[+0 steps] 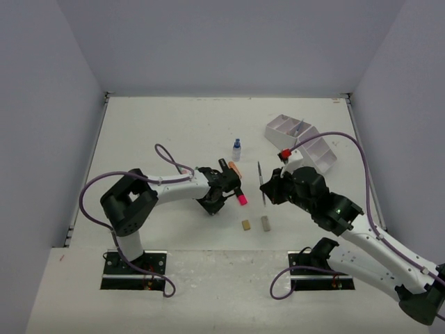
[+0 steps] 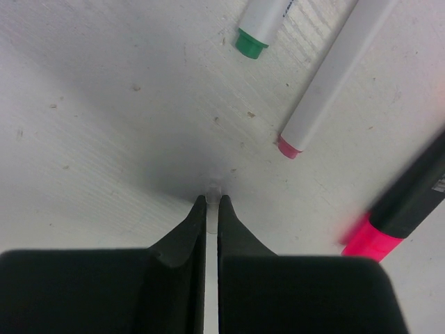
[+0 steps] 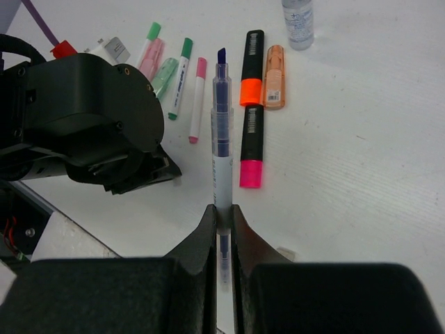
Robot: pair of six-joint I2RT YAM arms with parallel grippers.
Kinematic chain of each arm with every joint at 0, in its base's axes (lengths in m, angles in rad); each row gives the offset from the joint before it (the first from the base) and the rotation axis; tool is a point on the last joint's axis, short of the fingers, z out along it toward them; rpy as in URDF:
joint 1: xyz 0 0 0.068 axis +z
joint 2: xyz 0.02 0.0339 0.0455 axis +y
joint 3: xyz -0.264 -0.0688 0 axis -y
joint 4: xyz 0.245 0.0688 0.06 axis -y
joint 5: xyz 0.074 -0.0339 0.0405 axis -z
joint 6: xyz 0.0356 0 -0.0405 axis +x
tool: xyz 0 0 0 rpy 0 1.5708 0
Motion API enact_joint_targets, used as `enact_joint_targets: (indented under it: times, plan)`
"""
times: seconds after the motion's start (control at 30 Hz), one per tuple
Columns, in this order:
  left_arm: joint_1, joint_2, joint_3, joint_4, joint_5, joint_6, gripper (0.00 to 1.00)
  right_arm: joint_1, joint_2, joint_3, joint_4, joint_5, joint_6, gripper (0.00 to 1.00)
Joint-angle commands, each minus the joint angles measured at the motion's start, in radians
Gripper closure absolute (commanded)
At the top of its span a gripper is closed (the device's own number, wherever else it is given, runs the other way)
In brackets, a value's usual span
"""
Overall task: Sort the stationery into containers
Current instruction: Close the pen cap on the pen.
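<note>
My right gripper [image 1: 265, 192] [image 3: 222, 212] is shut on a thin pen [image 3: 221, 139] with a dark blue tip, which points away from the wrist; it also shows in the top view [image 1: 261, 177]. My left gripper [image 1: 213, 207] [image 2: 213, 198] is low over the table, its jaws almost together on a small translucent piece [image 2: 213, 186]. Beside it lie a green-capped pen [image 2: 261, 24], a pink-ended white pen [image 2: 334, 76] and a black marker with a pink end [image 2: 396, 219]. The white organizer [image 1: 300, 142] stands at the far right.
More stationery lies in a row: a black-and-orange marker [image 3: 252, 69], a peach highlighter [image 3: 275, 76], pastel green [image 3: 164, 73] and pink [image 3: 153, 56] highlighters. A blue-capped bottle [image 1: 236, 148] stands behind them. Two small erasers [image 1: 246, 225] [image 1: 265, 223] lie nearer the bases.
</note>
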Motion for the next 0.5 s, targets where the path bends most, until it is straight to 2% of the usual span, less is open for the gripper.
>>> enact_joint_targets:
  times: [0.0,0.13,0.33,0.37,0.43,0.47]
  plan:
    - [0.012,0.014,-0.081,0.134,0.000,0.045,1.00,-0.003,-0.027,-0.010,0.042,-0.045,-0.016,1.00]
    - [0.012,-0.058,-0.120,0.198,-0.053,0.154,1.00,-0.005,-0.043,-0.024,0.046,-0.055,-0.004,1.00]
    - [0.011,-0.299,-0.119,0.404,-0.301,0.606,1.00,-0.005,-0.020,-0.094,0.148,-0.195,0.023,1.00]
    - [0.011,-0.343,-0.128,0.440,-0.332,0.725,1.00,-0.005,-0.025,-0.117,0.174,-0.229,0.037,1.00]
    - [0.012,-0.467,-0.178,0.609,-0.328,0.983,1.00,-0.005,-0.061,-0.157,0.288,-0.356,0.064,1.00]
    - [0.012,-0.522,-0.200,0.682,-0.289,1.061,1.00,-0.005,-0.082,-0.204,0.365,-0.422,0.106,1.00]
